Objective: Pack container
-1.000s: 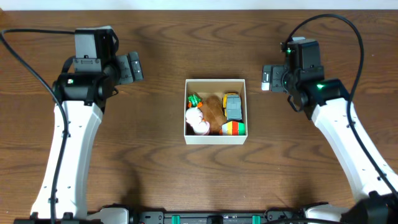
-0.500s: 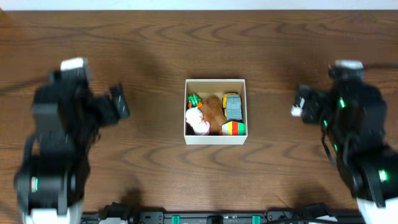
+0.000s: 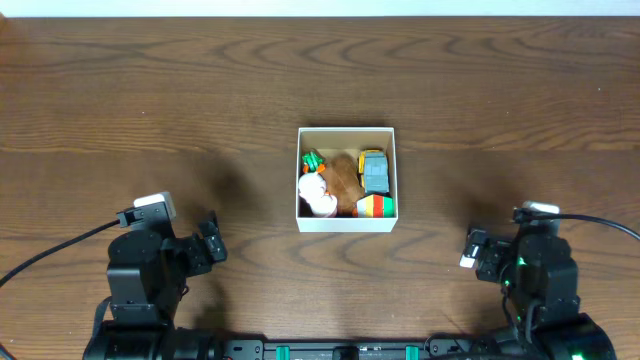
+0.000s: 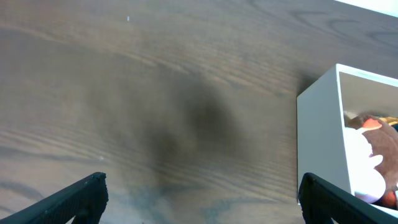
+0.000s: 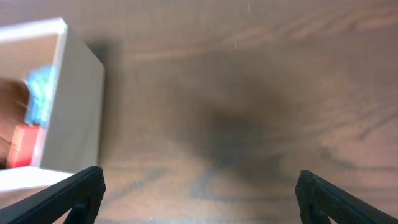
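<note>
Two arms low at my near edge: left gripper (image 3: pixel 210 245) and right gripper (image 3: pixel 475 252) both spread wide, holding nothing.
I see the container (image 3: pixel 346 224) at mid-table (image 3: pixel 200 80), well apart from both, open face up, walls square with the table edges, too nearly square to pick a long axis. Inside lie a white plush (image 3: pixel 318 196), a brown plush (image 3: pixel 345 178), a striped toy (image 3: pixel 376 207) and a toy car (image 3: pixel 374 170) with its length running near to far.
</note>
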Controlling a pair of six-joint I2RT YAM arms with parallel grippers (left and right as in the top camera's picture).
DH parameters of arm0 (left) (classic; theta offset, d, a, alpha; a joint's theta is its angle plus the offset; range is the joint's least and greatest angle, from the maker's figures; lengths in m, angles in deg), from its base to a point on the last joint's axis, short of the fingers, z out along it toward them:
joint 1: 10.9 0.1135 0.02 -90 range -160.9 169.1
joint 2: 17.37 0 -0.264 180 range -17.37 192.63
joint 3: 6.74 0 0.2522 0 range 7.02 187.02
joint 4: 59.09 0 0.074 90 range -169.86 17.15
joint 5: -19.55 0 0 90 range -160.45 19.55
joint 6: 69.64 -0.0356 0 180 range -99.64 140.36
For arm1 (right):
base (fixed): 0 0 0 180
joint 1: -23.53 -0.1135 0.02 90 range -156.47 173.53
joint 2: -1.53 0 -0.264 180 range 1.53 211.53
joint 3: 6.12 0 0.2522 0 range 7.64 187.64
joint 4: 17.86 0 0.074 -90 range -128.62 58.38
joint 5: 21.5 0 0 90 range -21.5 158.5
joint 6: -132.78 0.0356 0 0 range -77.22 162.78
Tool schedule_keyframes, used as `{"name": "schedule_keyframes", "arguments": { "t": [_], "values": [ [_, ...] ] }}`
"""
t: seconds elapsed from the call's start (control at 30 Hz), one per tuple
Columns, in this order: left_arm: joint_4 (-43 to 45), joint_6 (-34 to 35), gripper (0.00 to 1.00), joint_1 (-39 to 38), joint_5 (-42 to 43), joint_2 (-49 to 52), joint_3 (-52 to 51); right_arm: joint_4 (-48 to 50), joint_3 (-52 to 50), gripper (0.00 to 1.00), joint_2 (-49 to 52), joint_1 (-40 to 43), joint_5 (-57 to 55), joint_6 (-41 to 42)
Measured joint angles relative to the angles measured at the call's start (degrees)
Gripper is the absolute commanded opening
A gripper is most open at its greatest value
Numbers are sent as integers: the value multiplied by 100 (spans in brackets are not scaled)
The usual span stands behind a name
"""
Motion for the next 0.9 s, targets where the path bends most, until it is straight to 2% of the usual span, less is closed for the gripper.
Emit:
{"name": "schedule_keyframes", "arguments": {
  "t": [0.27, 0.8, 0.9],
  "values": [
    [-31, 341, 98, 2, 24, 118, -26, 105, -120, 99, -9, -2, 0, 68],
    [-31, 380, 98, 2, 26, 120, -26, 22, -120, 99, -9, -2, 140, 107],
    [-31, 380, 98, 0, 26, 122, -26, -256, -120, 99, -9, 0, 155, 109]
  ]
}}
